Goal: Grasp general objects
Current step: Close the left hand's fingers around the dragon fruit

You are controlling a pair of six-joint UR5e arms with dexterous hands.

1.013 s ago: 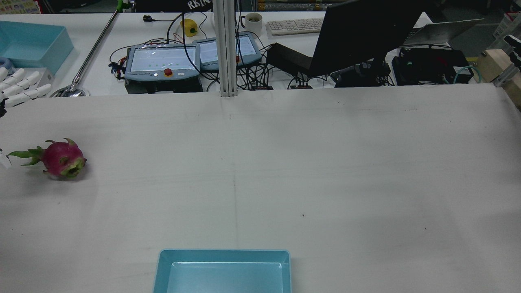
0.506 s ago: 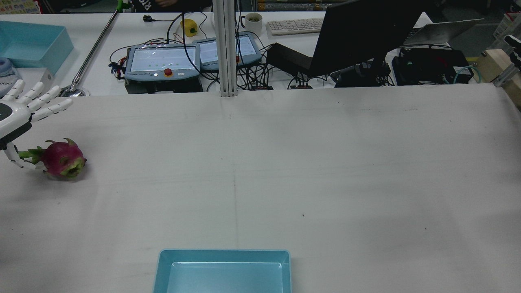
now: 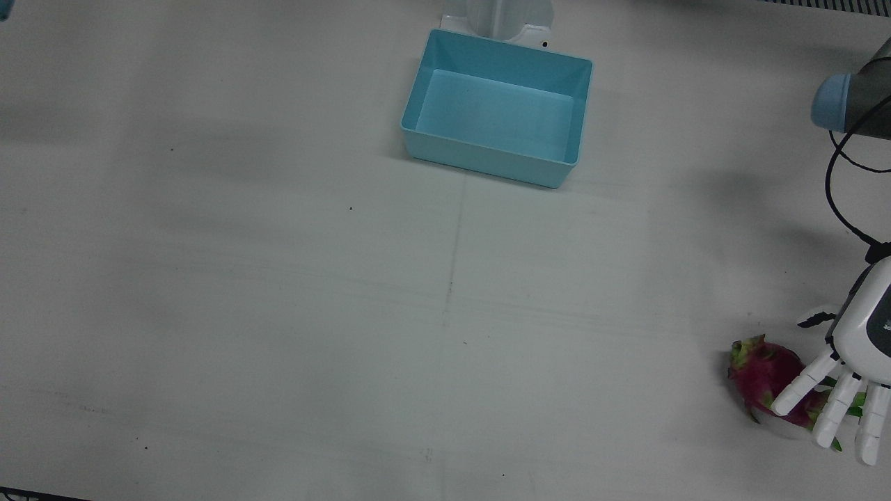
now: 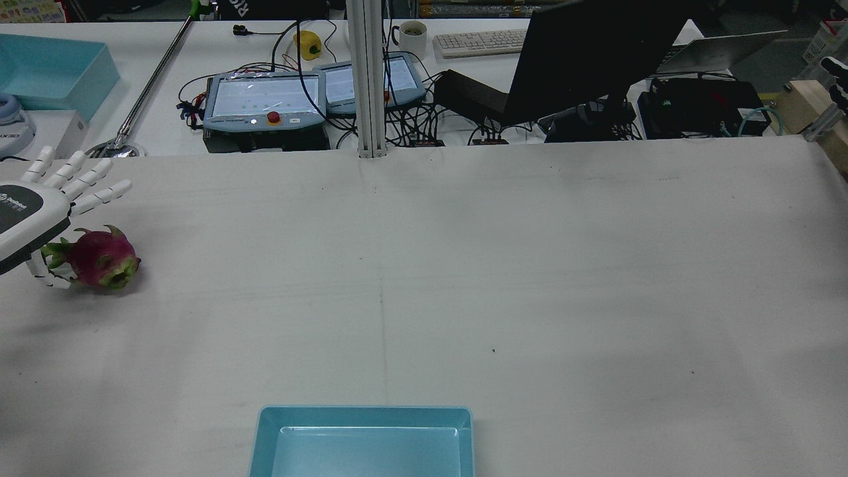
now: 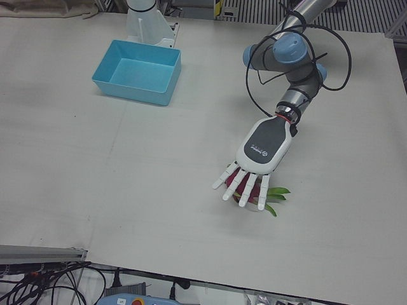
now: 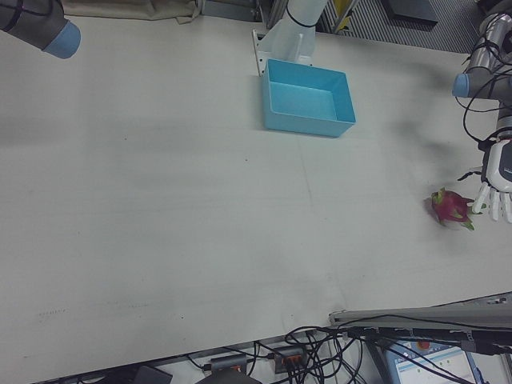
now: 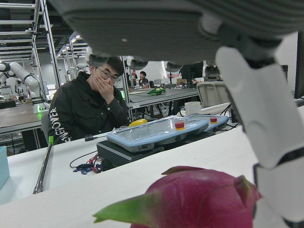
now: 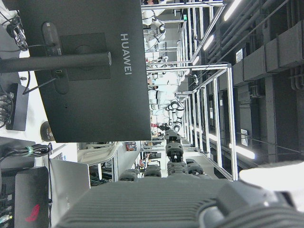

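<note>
A pink dragon fruit (image 4: 99, 258) with green leaf tips lies on the white table near its left edge in the rear view. It also shows in the front view (image 3: 762, 372), the right-front view (image 6: 448, 206) and close up in the left hand view (image 7: 209, 199). My left hand (image 4: 30, 215) is open with its fingers spread. It hovers just over the fruit's leafy end, with fingers (image 3: 800, 390) lying across the fruit. In the left-front view the hand (image 5: 261, 152) covers most of the fruit. My right hand (image 8: 190, 204) shows across the bottom of its own view.
A light blue bin (image 3: 498, 163) stands at the robot's edge of the table, centre; it also shows in the rear view (image 4: 364, 411). Teach pendants (image 4: 265, 99), a monitor (image 4: 589, 53) and cables sit on the desk beyond the far edge. The right arm's elbow (image 6: 36, 24) is at the other side.
My left hand has come in from the table's left edge and lowered over the dragon fruit's leafy end. The fruit has not moved.
</note>
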